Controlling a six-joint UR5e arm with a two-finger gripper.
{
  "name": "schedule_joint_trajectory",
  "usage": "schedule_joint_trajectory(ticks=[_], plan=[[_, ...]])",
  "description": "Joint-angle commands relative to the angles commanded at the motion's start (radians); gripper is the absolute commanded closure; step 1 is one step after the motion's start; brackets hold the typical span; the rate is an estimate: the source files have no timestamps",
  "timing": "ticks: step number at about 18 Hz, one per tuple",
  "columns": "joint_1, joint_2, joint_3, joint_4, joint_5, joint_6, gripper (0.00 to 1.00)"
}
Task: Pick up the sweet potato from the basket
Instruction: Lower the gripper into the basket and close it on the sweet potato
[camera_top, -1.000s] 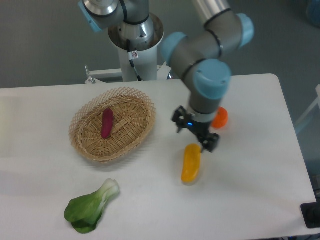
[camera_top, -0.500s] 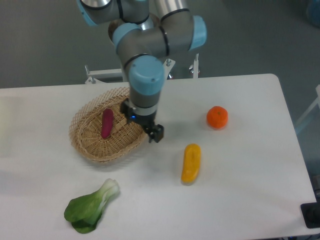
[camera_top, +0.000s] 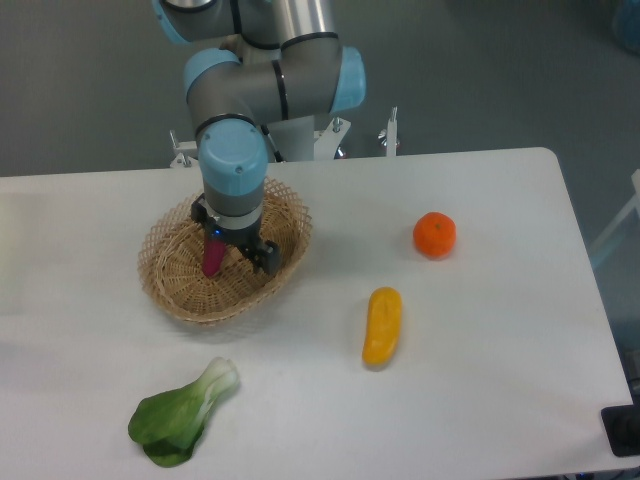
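1. Landmark: basket, wicker oval on the table, left of centre. Everything below is placed relative to it.
2. Sweet potato lies inside the basket, near the middle of its floor. Only the lower magenta end shows; the upper part is hidden behind the wrist.
3. Gripper sits over the basket interior, directly above and just to the right of the visible potato tip. One dark finger shows toward the basket's right wall; the other is visible at the tool's left, by the potato.
4. Finger state: spread apart, and not gripping the potato.
5. Key relation: the potato is below and slightly left of the tool centre. Its long axis appears to run roughly front-to-back across the basket, tilted a little; judged from the exposed end only.
6. Judgement: the next move needs a small leftward correction and fingers set across that long axis, closing on the narrow width, then a straight descent.
7. Risk: the right finger is close to the basket's inner wall and could snag the weave.
8. Outside the basket, well to its right: yellow vegetable and orange fruit. In front of it: leafy green. None are in the path.
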Motion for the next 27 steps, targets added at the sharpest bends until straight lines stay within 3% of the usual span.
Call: schedule_joint_trajectory(ticks=[4,8,16,20,25,27], plan=[[-0.029,-0.002,-0.014,0.038,-0.002,-0.075,0.00],[-0.043,-0.005,-0.029,0.042,0.000,-0.126,0.00],[-0.048,-0.021,-0.063,0.072,0.002,-0.144,0.00],[-0.066,-0.055,-0.063,0.130,0.011,-0.184,0.00],[-0.068,-0.071,-0.061,0.138,0.011,-0.193,0.21],[-0.068,-0.077,-0.060,0.140,0.012,-0.193,0.36]])
